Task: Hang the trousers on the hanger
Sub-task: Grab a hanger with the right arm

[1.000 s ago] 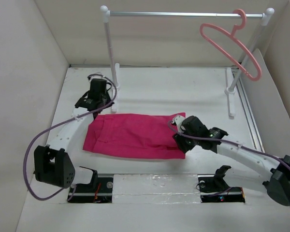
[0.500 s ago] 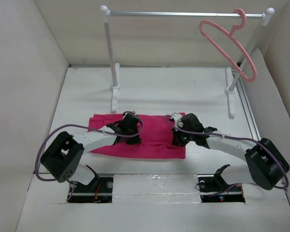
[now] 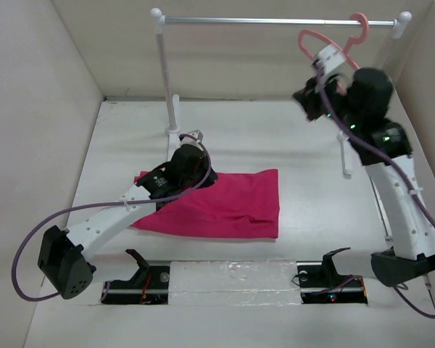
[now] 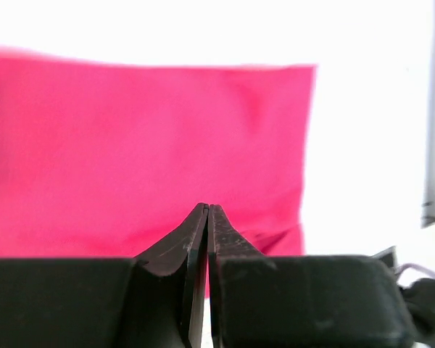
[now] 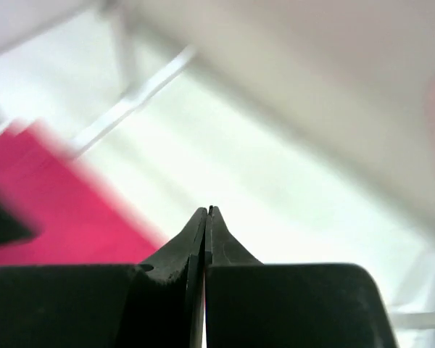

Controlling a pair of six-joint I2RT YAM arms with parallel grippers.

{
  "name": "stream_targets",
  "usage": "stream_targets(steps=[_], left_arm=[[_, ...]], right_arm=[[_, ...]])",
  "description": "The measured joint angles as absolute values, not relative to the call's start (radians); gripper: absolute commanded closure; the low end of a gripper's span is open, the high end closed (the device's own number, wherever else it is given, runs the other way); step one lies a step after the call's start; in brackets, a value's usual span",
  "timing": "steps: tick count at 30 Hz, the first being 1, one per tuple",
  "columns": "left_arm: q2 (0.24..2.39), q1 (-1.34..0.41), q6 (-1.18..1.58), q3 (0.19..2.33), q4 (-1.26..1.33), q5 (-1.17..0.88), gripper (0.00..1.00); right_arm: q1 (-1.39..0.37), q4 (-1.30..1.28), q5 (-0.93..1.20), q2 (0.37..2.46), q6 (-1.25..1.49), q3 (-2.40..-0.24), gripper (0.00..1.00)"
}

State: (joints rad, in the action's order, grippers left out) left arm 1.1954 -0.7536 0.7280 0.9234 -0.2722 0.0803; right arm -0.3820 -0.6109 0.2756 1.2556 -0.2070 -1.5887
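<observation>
The magenta trousers lie folded flat on the white table. My left gripper is shut and empty, hovering low over their upper left part. In the left wrist view the trousers fill much of the frame behind the shut tips. My right gripper is raised high and blurred, just below the pale-pink hanger, which hangs by its hook on the rail and is partly hidden by the arm. In the right wrist view the jaws are shut and empty, with the trousers far below at lower left.
The white-and-silver garment rail spans the back of the table, with its left post and feet standing on the surface. Pale walls close in the left, right and back sides. A raised strip runs along the near edge between the arm bases.
My right arm has swung up from the right edge of the trousers to just under the hanger. My left gripper has shifted to the right over the trousers.
</observation>
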Motion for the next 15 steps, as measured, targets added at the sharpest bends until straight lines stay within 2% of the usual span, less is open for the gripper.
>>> stream_targets(steps=[1,2,3,4,5,7,8,11,15], left_arm=[[1.196,-0.754,0.711,0.958,-0.265,0.08,1.0],[1.196,-0.754,0.695,0.988,-0.26,0.08,1.0],[1.196,-0.753,0.68,1.011,-0.256,0.079,1.0],[1.196,-0.754,0.666,1.026,-0.25,0.077,1.0],[1.195,-0.754,0.654,1.032,-0.244,0.073,1.0],[1.195,-0.754,0.63,1.032,-0.236,0.056,0.98],[1.195,-0.754,0.619,1.028,-0.234,0.049,0.84],[1.188,-0.754,0.59,1.004,-0.228,0.009,0.62],[1.162,-0.754,0.572,0.957,-0.232,-0.028,0.61]], right_arm=[[-0.323,-0.617,0.268,1.285,-0.236,-1.709,0.98],[-0.27,-0.621,0.25,1.31,-0.263,-1.813,0.88],[-0.213,-0.634,0.221,1.331,-0.286,-1.903,0.72],[-0.157,-0.649,0.198,1.353,-0.307,-1.983,0.4],[-0.105,-0.66,0.179,1.374,-0.325,-2.046,0.29],[-0.002,-0.678,0.165,1.407,-0.361,-2.125,0.15],[0.058,-0.69,0.18,1.422,-0.374,-2.148,0.13],[0.216,-0.706,0.234,1.463,-0.393,-2.133,0.07],[0.345,-0.735,0.342,1.559,-0.397,-2.104,0.05]])
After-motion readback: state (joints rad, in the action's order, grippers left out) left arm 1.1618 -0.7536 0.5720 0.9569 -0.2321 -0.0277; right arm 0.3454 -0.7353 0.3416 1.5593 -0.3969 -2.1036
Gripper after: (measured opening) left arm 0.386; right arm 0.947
